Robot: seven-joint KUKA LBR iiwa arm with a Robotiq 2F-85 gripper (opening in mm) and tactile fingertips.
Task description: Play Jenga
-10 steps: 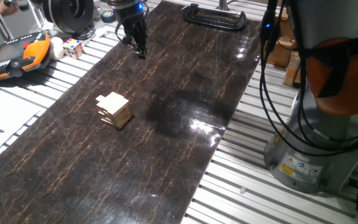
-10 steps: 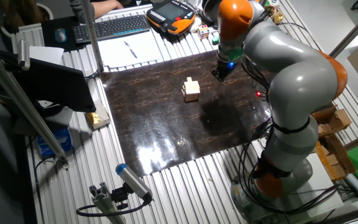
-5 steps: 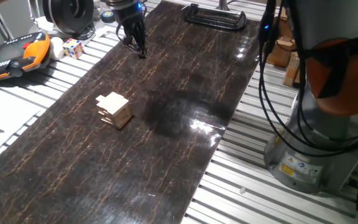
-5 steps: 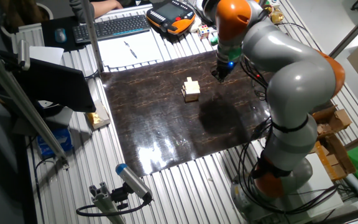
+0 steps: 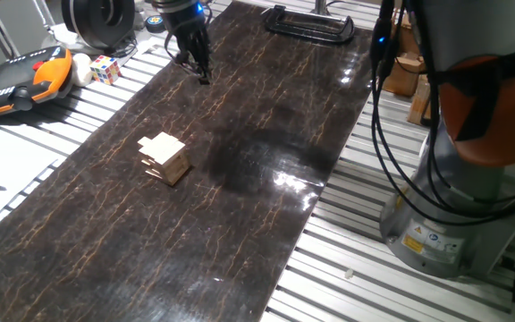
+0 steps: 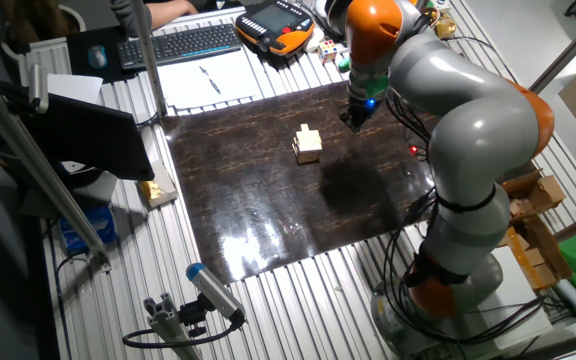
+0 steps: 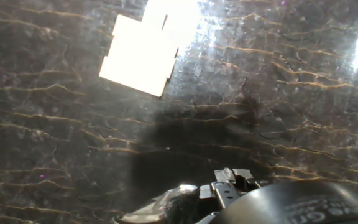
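The Jenga [image 5: 164,157] is a small pale wooden stack of crossed blocks standing on the dark marbled mat [image 5: 240,206], with one block jutting out at its top. It also shows in the other fixed view as the Jenga [image 6: 308,144], and as a glaring white square, the Jenga [image 7: 140,55], in the hand view. My gripper [image 5: 203,75] hangs high over the mat's far end, well apart from the stack. Its fingers taper to a single tip, shut on nothing. The gripper [image 6: 351,123] sits right of the stack.
A multicoloured puzzle cube [image 5: 105,68] and an orange teach pendant [image 5: 21,79] lie off the mat at far left. A black clamp [image 5: 309,23] sits at the mat's far edge. The robot base [image 5: 459,206] stands to the right. A keyboard [image 6: 180,43] lies beyond.
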